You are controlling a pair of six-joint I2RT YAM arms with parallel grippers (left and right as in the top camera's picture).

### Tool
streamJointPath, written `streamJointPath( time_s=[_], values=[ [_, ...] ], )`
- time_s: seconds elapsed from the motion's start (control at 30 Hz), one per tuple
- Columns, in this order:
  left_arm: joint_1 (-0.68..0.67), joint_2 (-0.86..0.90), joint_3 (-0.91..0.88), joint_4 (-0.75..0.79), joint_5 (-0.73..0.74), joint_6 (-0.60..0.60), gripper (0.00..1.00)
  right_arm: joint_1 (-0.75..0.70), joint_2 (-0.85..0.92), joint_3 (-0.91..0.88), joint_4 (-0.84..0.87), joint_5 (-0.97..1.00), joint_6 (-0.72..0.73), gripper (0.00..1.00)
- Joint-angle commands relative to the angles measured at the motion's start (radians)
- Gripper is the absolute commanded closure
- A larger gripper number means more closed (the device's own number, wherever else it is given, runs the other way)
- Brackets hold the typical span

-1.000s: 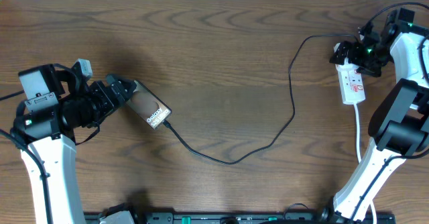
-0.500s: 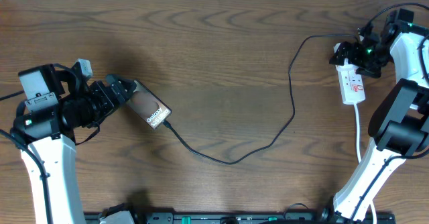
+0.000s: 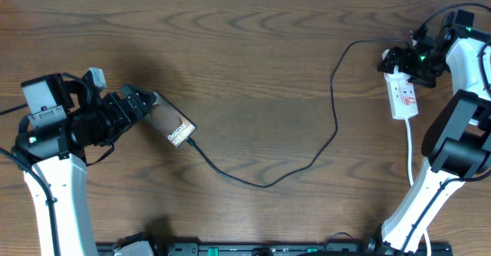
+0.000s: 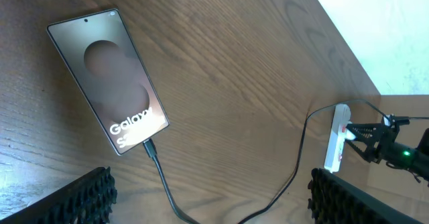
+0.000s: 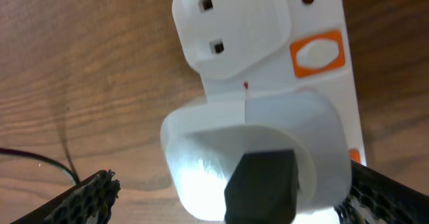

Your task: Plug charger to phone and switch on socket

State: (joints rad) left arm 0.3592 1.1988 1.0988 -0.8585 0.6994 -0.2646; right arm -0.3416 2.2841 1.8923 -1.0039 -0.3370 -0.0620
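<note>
The phone (image 3: 171, 124) (image 4: 107, 76) lies flat on the wood table at the left, screen up with white lettering. The charger (image 3: 265, 184) (image 4: 163, 184), a thin black cable, has its tip at the phone's lower edge and curves right toward the socket (image 3: 403, 95) (image 4: 337, 145) (image 5: 268, 43), a white power strip at the far right. My left gripper (image 3: 142, 103) (image 4: 214, 204) stands open just off the phone's upper-left end, holding nothing. My right gripper (image 3: 399, 60) (image 5: 234, 207) is open, its fingers either side of the round white plug (image 5: 201, 157) at the strip's far end. An orange switch (image 5: 318, 53) shows beside it.
The strip's white cord (image 3: 410, 152) runs toward the front edge beside the right arm's base (image 3: 460, 145). The table's far edge (image 4: 348, 49) meets a white wall. A black rail (image 3: 253, 249) lines the front.
</note>
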Motion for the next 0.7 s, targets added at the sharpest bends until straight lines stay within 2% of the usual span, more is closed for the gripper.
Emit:
streamJointPath(
  time_s=[0.0, 0.67],
  values=[
    [0.004, -0.002, -0.005, -0.005, -0.012, 0.010, 0.09, 0.042, 0.011, -0.042, -0.001, -0.104, 0.006, 0.02],
    [0.004, -0.002, -0.005, -0.005, -0.012, 0.010, 0.09, 0.062, 0.011, -0.043, -0.016, -0.119, 0.024, 0.02]
  ],
)
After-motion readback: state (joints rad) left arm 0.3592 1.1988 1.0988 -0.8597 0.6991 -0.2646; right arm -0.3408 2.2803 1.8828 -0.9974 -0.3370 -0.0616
